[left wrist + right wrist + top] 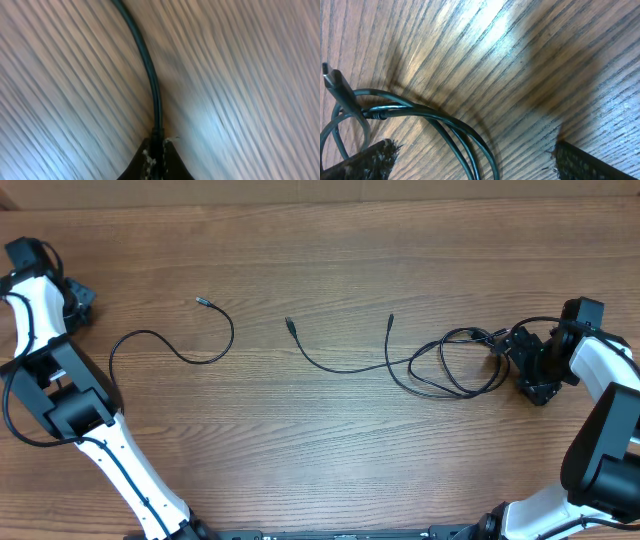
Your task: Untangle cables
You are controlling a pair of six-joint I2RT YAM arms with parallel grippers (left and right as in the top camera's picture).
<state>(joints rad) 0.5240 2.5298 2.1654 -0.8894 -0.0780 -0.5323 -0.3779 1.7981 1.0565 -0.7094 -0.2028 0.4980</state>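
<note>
Cables point(340, 370) on brown wood-grain table point(320, 460)

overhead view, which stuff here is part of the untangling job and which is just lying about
Part of the job:
- loose cable, pinched in the shut left gripper
- tangled cables, running between the open right gripper fingers

Just there:
- wooden table
</note>
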